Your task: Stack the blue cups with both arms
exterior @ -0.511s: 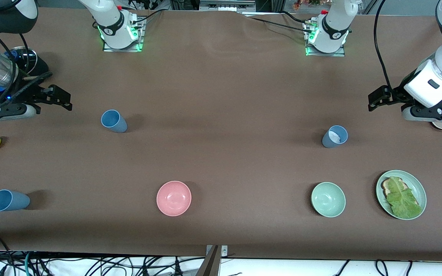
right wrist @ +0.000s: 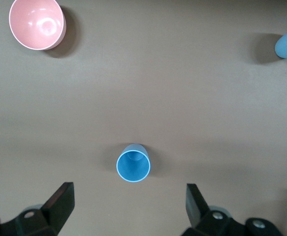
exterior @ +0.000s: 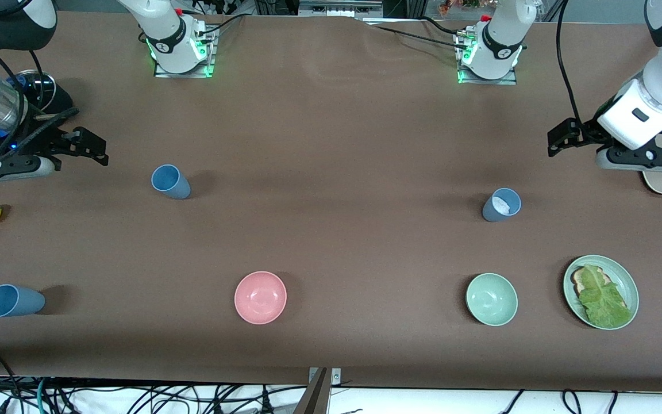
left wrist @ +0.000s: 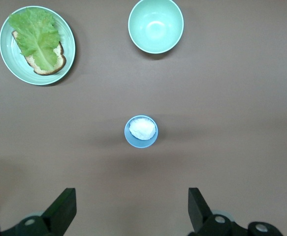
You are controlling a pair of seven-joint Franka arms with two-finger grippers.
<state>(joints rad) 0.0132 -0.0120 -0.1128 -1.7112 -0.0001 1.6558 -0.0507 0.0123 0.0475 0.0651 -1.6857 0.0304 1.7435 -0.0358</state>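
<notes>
Both grippers are wide open, so the left gripper (left wrist: pixel 128 211) should drop straight over the cup with the white patch (left wrist: pixel 141 131) near the green bowl (left wrist: pixel 155 24), while the right gripper (right wrist: pixel 126 209) does the same over its blue cup (right wrist: pixel 133 163).

We saw matt, smooth blue cups (exterior: pixel 170 181), a glossy pink bowl (exterior: pixel 260 297) and a glossy pale-green bowl (exterior: pixel 491 299), all plastic-looking. The table (exterior: pixel 331 132) wore a matt brown covering. The arms (exterior: pixel 661 75) had glossy white shells.
</notes>
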